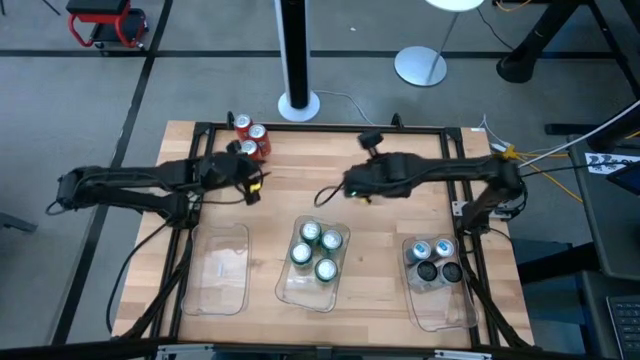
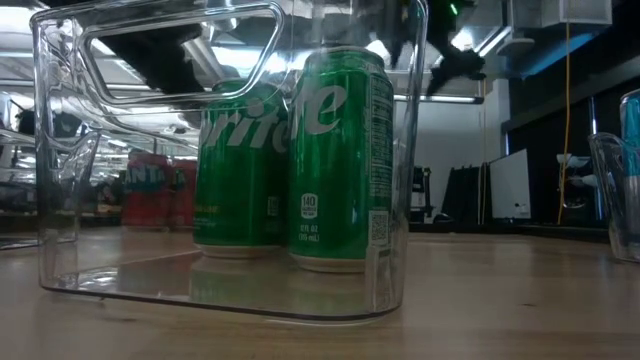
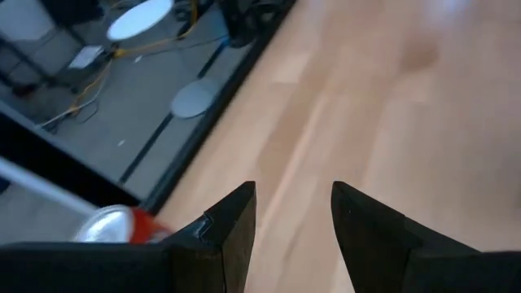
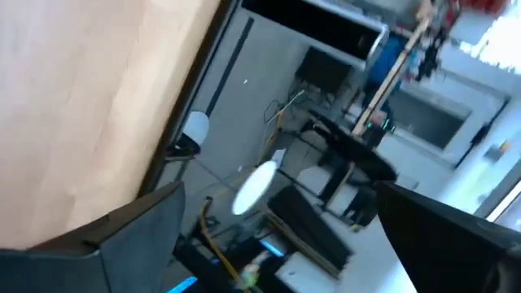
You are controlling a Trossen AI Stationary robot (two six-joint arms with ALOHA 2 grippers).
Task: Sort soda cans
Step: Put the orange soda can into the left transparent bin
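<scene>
Left hand [image 1: 252, 188] narrow, empty, at 5 o'clock of red cans [image 1: 250, 138], one cut off. Right hand [image 1: 375, 149] wide, empty.

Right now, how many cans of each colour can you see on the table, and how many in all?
Red cans: 3 showing, loose at the far left of the table
Green cans: 4, in the middle tray
Silver-blue cans: 2, in the right tray
Dark cans: 2, in the right tray
Total: 11
</scene>
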